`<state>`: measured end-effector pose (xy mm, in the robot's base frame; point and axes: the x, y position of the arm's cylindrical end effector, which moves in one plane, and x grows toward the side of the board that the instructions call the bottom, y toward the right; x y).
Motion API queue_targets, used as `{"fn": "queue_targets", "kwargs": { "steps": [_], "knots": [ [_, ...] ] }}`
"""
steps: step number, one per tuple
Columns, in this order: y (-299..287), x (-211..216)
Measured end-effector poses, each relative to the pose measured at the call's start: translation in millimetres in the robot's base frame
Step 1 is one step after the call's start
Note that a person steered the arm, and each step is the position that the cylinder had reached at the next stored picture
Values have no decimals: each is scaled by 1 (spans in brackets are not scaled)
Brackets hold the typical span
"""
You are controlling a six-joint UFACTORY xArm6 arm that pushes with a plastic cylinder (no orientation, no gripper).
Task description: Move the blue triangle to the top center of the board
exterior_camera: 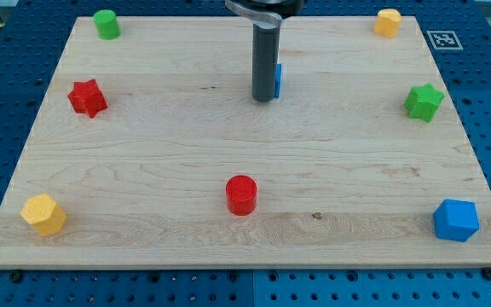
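The blue triangle [278,79] sits near the top centre of the wooden board [143,162], mostly hidden behind the rod; only a thin blue sliver shows on the rod's right side. My tip [264,100] rests on the board right against the triangle's left and lower side, apparently touching it.
A green block [106,24] is at the top left, a yellow block [388,22] at the top right. A red star [87,97] is at the left, a green star [424,102] at the right. A red cylinder [241,194], a yellow block [43,213] and a blue block [456,220] lie along the bottom.
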<state>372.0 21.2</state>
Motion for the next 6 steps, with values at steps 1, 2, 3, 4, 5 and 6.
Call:
{"fn": "queue_targets", "kwargs": {
  "steps": [1, 2, 3, 4, 5, 6],
  "knots": [
    [0, -12],
    [6, -12],
    [19, -12],
    [26, -12],
    [28, -19],
    [34, -28]
  ]
}}
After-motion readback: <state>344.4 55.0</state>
